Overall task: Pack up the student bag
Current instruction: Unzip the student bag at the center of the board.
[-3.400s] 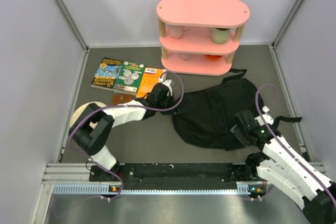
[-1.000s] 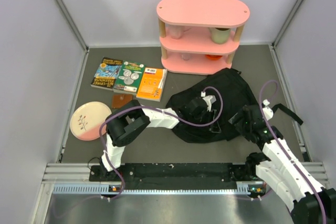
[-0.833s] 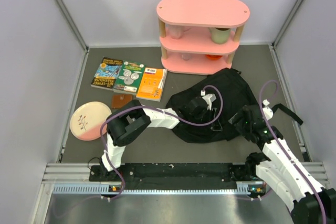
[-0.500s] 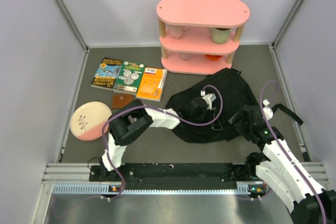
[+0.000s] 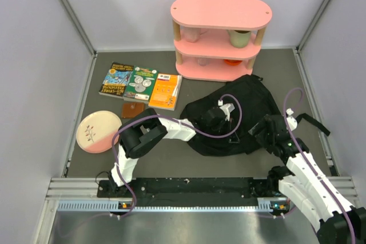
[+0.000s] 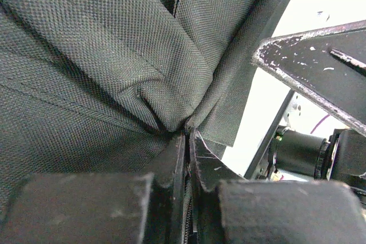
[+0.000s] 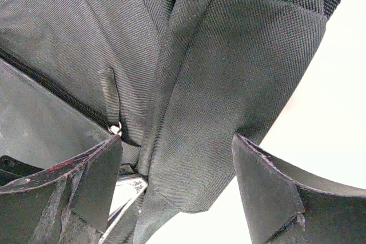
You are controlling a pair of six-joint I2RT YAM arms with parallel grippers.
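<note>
Two arms stand bolted to the rail [image 5: 189,188] at the near edge. Both reach forward over the dark grey surface [image 5: 171,161] and end at the backpack [image 5: 243,104].

Left fingers [image 5: 219,119]: on the near middle of the backpack. The wrist view shows them closed tight on a pinched fold of black fabric, with the weave bunching into creases right where they meet.

Right fingers [image 5: 263,130]: at the backpack's near right edge. The wrist view shows them spread wide and not clamped. A flap of fabric hangs between them, with a bright gap on one side. A zip line [image 7: 51,87] and its pull tab [image 7: 111,98] lie close to one finger.

Backpack: black and floppy, lying right of centre on the surface, just in front of the pink shelf [image 5: 220,12]. One strap [image 5: 313,124] trails toward the right wall.

Left side, well apart from the backpack:
- A round pink plate [image 5: 94,131] with a sprig drawn on it.
- Beyond the plate, a small flat brown thing [image 5: 133,109]; cannot tell what it is.
- Further back, three books side by side: a blue book [image 5: 117,79], a green book [image 5: 141,84] and an orange book [image 5: 166,91].

Far end: the shelf has three tiers and stands against the back wall.
- Middle tier: a pale pink cup [image 5: 191,34] on the left and a dull green cup [image 5: 240,38] on the right.
- Bottom tier: something orange [image 5: 231,62], partly hidden.
</note>
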